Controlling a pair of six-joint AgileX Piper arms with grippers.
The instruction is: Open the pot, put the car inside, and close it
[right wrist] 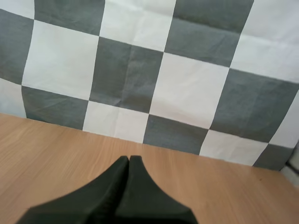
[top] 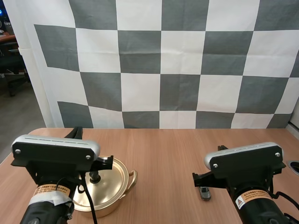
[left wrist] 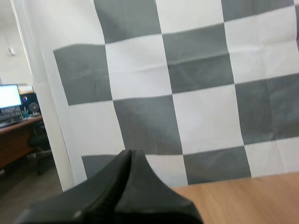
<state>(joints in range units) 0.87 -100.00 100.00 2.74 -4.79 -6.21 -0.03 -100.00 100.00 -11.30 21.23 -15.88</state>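
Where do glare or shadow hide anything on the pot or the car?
High view: the pot's lid carries a soft sheen, no blinding glare, and its black knob reads plainly; the car sits dark, close beside the right arm. Left wrist view: the left pincer, shut, is evenly lit. Right wrist view: the right pincer likewise.

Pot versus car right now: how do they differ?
The pot is big, round and gold, its lid on; the car is small and dark. The pot sits on the table's left side, the car on its right. Both rest on the table, neither gripped.
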